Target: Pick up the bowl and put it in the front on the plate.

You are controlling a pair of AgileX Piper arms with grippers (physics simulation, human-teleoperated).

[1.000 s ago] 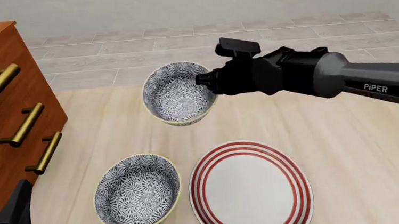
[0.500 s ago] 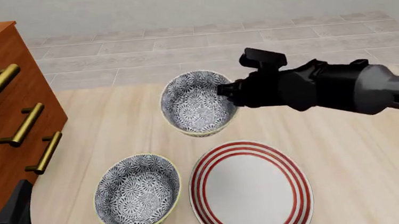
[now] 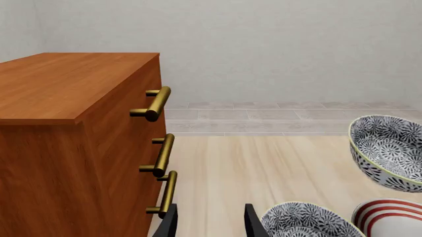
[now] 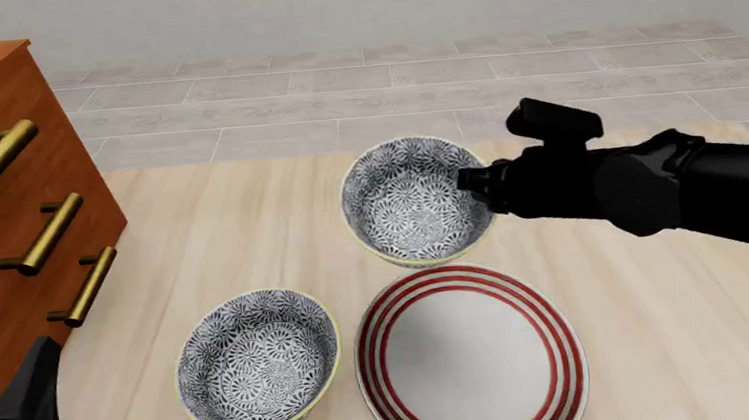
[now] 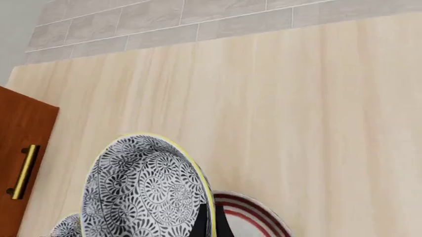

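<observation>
Risk number one is the pinch: the right gripper (image 4: 473,184) is clamped on just the rim of the bowl (image 4: 414,202), which hangs tilted in the air over the far edge of the plate (image 4: 473,353), so a jerky move could let it slip, land on the plate's rim and skid off. Can't really tell from the right wrist view how deep that bite goes, only a sliver of finger shows. The second bowl (image 4: 258,360) sits just beside the plate toward the table's left side, close enough to get clipped if the carried one swings that way. The left gripper (image 3: 209,222) idles with its jaws apart near the table's near-left corner, next to the wooden dresser (image 4: 8,229), well clear of the plate.
</observation>
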